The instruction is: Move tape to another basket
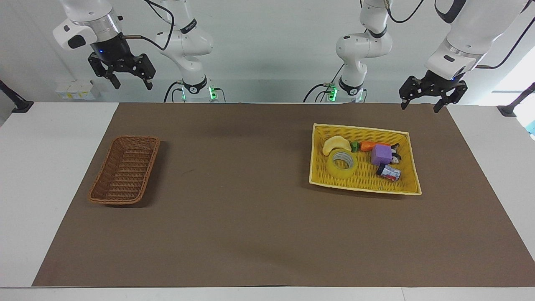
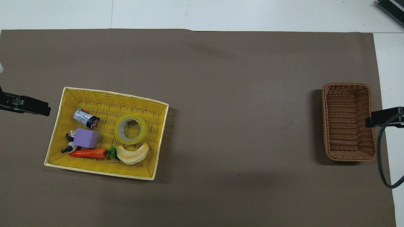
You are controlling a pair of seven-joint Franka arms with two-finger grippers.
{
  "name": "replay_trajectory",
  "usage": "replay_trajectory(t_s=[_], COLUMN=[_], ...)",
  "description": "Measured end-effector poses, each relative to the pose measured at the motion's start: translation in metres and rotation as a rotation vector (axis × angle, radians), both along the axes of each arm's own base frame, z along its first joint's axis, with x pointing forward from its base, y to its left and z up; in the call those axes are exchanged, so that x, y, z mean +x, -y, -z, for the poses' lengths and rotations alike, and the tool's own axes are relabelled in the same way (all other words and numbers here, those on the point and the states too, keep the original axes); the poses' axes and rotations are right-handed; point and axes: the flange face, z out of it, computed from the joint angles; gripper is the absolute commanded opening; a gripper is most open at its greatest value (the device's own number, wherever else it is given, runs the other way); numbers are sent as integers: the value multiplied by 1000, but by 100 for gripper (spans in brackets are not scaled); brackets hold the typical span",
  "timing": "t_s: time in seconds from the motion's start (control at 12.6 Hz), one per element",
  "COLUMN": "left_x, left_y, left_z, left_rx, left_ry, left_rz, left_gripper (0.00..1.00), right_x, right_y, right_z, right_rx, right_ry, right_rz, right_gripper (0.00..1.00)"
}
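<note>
The tape [image 1: 339, 170] lies flat in the yellow tray [image 1: 363, 184], beside a pale crescent toy; it also shows in the overhead view [image 2: 143, 127]. The brown wicker basket [image 1: 125, 169] stands empty at the right arm's end of the mat, also in the overhead view [image 2: 347, 121]. My left gripper [image 1: 420, 108] hangs open and empty, high over the mat beside the tray; its tip shows in the overhead view [image 2: 44, 110]. My right gripper [image 1: 133, 85] hangs open and empty, high up at the basket's end; its tip [image 2: 371, 121] overlaps the basket's rim from above.
In the yellow tray [image 2: 110, 165] also lie the crescent toy [image 1: 336, 144], a toy carrot [image 1: 370, 146], a purple cube [image 1: 381, 154], a small panda figure [image 1: 395, 152] and a battery [image 1: 388, 172]. A brown mat [image 1: 250, 188] covers the table.
</note>
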Motion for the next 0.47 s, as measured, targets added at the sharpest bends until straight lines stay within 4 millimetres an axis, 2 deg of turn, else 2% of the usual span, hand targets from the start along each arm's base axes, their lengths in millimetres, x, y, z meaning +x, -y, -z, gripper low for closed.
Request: replay_trajectory(t_s=[0.47], left_x=[-1], left_y=[-1], left_z=[-1], left_rx=[1], left_ry=[-3], left_rz=[1], left_gripper=[100], right_x=[0], right_y=[2], right_z=[-6], right_rx=[-1], right_ry=[13], right_rz=[4], right_gripper=[100])
